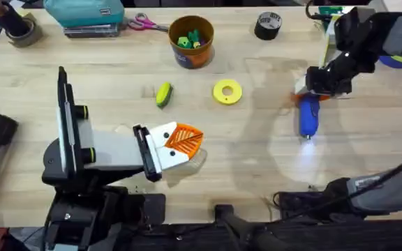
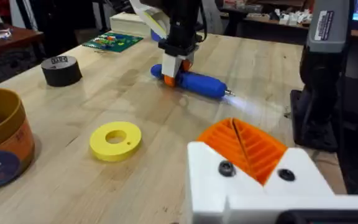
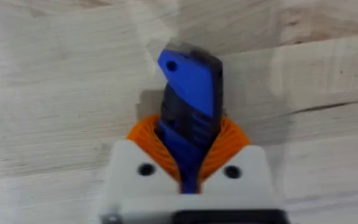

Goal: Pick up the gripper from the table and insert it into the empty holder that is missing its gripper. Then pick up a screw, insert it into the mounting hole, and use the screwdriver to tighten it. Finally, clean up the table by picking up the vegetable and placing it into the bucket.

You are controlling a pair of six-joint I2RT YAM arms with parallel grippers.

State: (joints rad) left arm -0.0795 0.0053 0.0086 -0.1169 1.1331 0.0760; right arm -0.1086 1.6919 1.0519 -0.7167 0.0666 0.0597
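We find the right gripper [image 1: 311,94] clamped on the screwdriver [image 1: 308,117], which lies on the table [image 1: 257,160]. The left gripper [image 1: 184,141] rests with its pads pressed together, holding nothing.

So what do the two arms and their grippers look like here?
Both arms are black with grey link sections; the left arm has yellow-green joint accents. Each gripper, left gripper and right gripper, has white angular fingers with dark screw heads and orange ribbed pads.

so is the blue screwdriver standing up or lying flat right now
Lying flat. The screwdriver rests lengthwise on the table, bit pointing toward the arm bases, with the right gripper closed around its rear end.
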